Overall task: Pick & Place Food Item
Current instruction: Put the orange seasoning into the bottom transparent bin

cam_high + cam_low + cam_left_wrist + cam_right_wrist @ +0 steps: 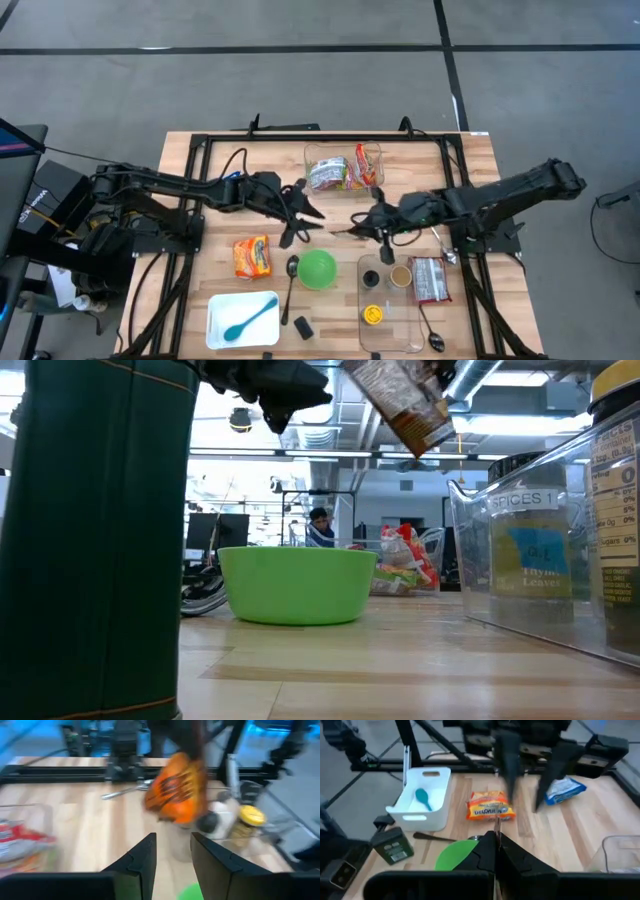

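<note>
Overhead, right tool (352,229) pinching snack packet (405,400), long axis tilted

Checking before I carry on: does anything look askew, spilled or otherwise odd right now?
The snack packet hangs tilted in mid-air, pinched by one edge in the shut right end effector, near the green bowl. The open left end effector faces it. Nothing looks spilled or damaged.
</note>
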Controlling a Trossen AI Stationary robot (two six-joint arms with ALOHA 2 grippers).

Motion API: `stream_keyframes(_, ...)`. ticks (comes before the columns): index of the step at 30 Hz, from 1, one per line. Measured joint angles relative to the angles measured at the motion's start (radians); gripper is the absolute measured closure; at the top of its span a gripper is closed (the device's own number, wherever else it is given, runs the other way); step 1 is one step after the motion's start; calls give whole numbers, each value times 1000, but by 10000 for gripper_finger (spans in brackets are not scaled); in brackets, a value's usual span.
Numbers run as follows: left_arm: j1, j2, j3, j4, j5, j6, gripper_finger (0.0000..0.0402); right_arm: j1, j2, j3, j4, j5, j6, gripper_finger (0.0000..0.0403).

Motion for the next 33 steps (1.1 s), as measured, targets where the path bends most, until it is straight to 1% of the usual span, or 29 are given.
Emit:
stream_keyframes(2, 9, 0, 0, 0, -24, 0, 291, 39, -21, 0, -22, 46, 32, 403)
stream_keyframes(6, 25, 0, 0, -3, -28, 0, 294, 137, -47, 0, -67, 111, 107, 403)
stream_keyframes(10, 27, 0, 0, -5, -28, 0, 294, 257, -50, 0, -69, 155, 158, 403)
stream_keyframes(12, 27, 0, 0, -5, -28, 0, 294, 321, -50, 0, -66, 199, 186, 403)
stream_keyframes(15, 27, 0, 0, -5, -28, 0, 294, 418, -46, 0, -78, 301, 251, 403)
stream_keyframes(19, 27, 0, 0, -5, -28, 0, 294, 538, -34, 0, -107, 471, 372, 403)
stream_keyframes(22, 27, 0, 0, -5, -28, 0, 294, 616, -12, 0, -131, 566, 457, 403)
stream_keyframes(25, 27, 0, 0, -5, -28, 0, 294, 665, 25, 1, -130, 645, 528, 403)
stream_keyframes(33, 26, 1, -1, 23, -27, 26, 294, 745, 139, 0, -141, 766, 733, 403)
